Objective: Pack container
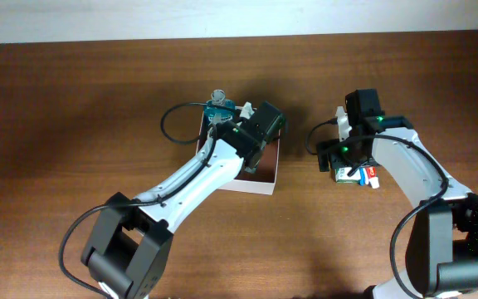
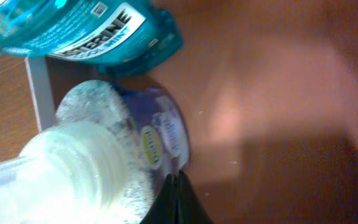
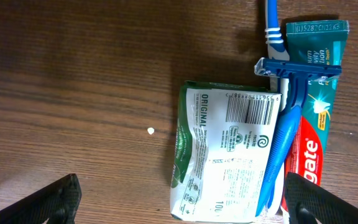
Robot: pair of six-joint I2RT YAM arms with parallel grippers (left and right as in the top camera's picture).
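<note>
**Wood table, packing part done**

Container sits mid-table under left gripper; gripper is shut, not gripping it. Clear bottle by the white wall. Teal bottle at container's 11 o'clock. Right gripper spread wide over green packet, at 3 o'clock. Risk: razor lies across packet and toothpaste; a pinch could flick it away.

Container mostly under left arm; teal bottle cropped top.

On my wooden table, a green packet, blue razor and toothpaste tube lie touching, right side.
</note>
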